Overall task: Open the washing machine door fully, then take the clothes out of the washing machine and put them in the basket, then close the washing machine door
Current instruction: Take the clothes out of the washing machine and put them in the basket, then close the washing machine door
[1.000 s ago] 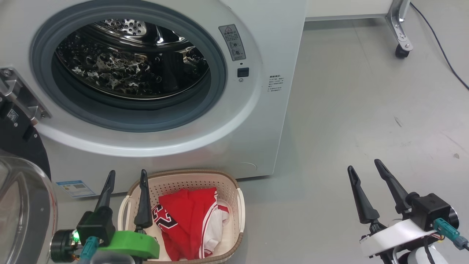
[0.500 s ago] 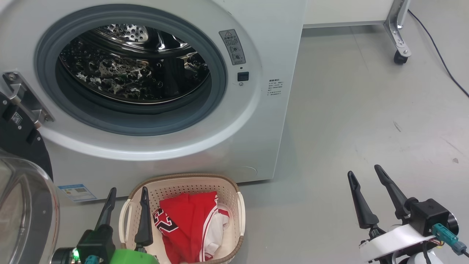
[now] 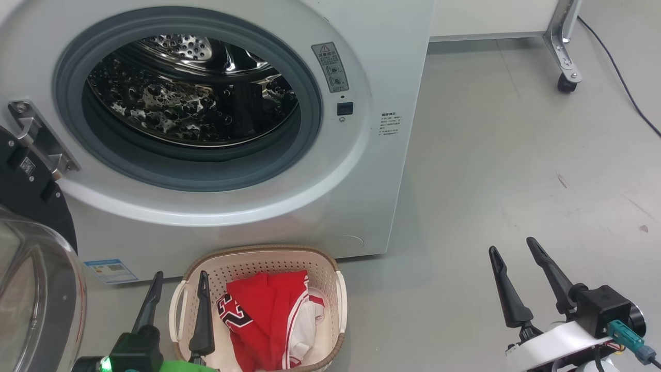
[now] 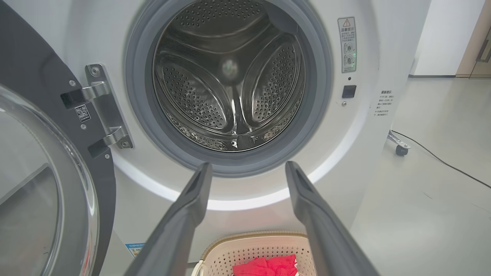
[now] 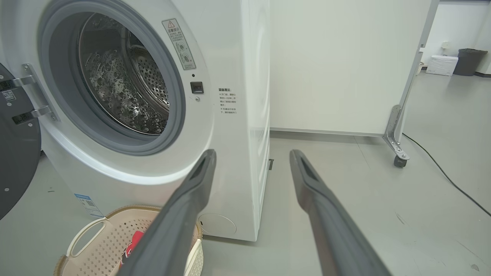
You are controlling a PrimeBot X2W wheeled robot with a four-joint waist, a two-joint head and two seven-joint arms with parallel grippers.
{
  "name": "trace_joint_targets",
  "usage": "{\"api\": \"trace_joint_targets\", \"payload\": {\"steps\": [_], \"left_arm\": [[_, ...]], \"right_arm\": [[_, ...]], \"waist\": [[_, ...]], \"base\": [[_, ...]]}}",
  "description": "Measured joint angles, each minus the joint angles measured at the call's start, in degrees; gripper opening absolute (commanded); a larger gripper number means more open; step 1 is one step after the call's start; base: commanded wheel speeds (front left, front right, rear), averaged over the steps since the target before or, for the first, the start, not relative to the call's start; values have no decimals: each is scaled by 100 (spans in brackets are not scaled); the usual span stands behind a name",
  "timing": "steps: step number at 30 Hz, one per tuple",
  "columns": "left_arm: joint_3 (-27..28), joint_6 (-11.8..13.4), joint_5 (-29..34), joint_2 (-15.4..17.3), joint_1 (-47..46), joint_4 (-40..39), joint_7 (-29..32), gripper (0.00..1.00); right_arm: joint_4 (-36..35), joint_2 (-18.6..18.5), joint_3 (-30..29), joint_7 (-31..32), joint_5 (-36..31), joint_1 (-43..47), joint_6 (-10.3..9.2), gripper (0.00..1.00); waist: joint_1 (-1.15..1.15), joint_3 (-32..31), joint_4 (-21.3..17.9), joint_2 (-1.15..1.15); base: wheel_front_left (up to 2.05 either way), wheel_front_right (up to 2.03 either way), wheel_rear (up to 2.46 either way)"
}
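I'm looking at the washing machine [image 3: 377,206] with its round mouth uncovered. The washing machine door [image 3: 36,289] hangs swung out on the hinge [image 3: 41,139] at the machine's left side, its glass bowl bulging toward my head camera. The steel drum [image 3: 191,113] shows bare, dimpled metal inside the grey rubber ring. The basket [image 3: 268,264] sits on the floor [image 3: 490,155] just in front of the machine's lower panel, below the mouth. The clothes [image 3: 268,310] lie bunched inside it, red with white trim and a black-and-white number facing up. My left claw [image 3: 181,274] hangs low in front of the machine by the basket's left handle, fingers spread apart with nothing between them. Its inner finger overlaps the basket's rim in the head view, and I cannot tell whether they touch. My right claw [image 3: 512,244] hovers over bare floor well off the machine's right corner, likewise spread wide and holding nothing. A blue label [image 3: 111,270] sits at the machine's lower left corner, and a castered frame leg [image 3: 566,82] stands behind the machine, off to its right.
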Motion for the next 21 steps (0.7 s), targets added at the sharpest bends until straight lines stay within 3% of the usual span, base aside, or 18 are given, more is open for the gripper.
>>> {"api": "trace_joint_targets", "payload": {"steps": [21], "left_arm": [[-152, 0, 23, 9, 98, -169, 133, 100]], "right_arm": [[-7, 20, -31, 0, -43, 1, 1, 100]], "waist": [[0, -42, 10, 0]], "base": [[0, 1, 0]]}}
